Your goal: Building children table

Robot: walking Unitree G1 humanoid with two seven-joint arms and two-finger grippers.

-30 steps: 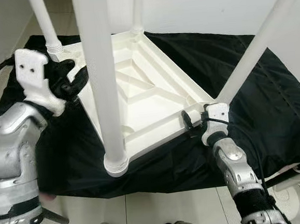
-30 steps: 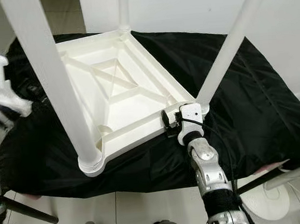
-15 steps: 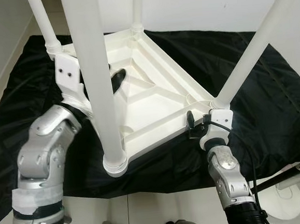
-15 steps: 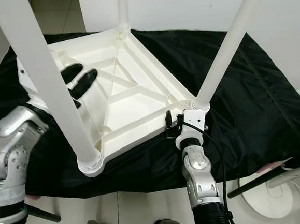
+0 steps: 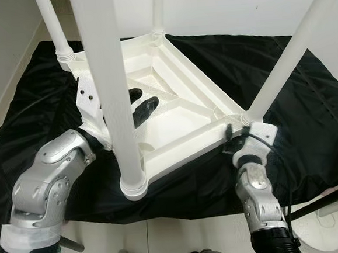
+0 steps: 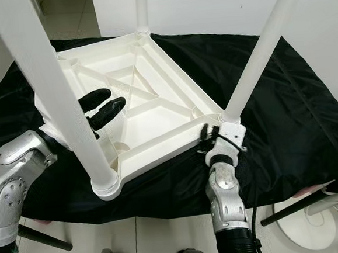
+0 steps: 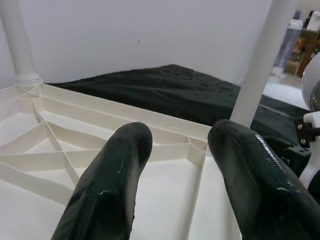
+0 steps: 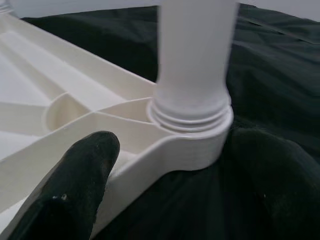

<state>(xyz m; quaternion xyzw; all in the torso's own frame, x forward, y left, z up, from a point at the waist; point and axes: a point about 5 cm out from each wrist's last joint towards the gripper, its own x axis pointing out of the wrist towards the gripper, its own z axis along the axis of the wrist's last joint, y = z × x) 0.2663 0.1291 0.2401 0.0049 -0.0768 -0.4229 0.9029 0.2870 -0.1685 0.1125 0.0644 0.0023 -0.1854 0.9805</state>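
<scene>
Looking down through the head camera, I see the white plastic children's table [image 6: 137,99] lying upside down on a black cloth [image 6: 284,105] spread over a work table on the pale tiled floor [image 6: 142,234], taking up the centre and upper left of the frame. Its four white legs [image 6: 55,94] stand upright from the corners, the nearest one thick in the left foreground.

My left gripper [image 6: 102,107] sits in the left-centre of the frame, above the ribbed underside of the tabletop. Its two black fingers [image 7: 117,175] are spread apart with nothing between them; in the left wrist view only the ribs of the tabletop show in the gap.

My right gripper [image 5: 231,138] is at the table's near right corner, lower right of centre, where the leg [image 8: 192,65] screws into its threaded socket. In the right wrist view one finger [image 8: 75,185] lies against the rim of the tabletop on one side of that corner and the other is on the cloth side, so the jaws straddle the corner socket; I cannot tell whether they actually press on it.
</scene>
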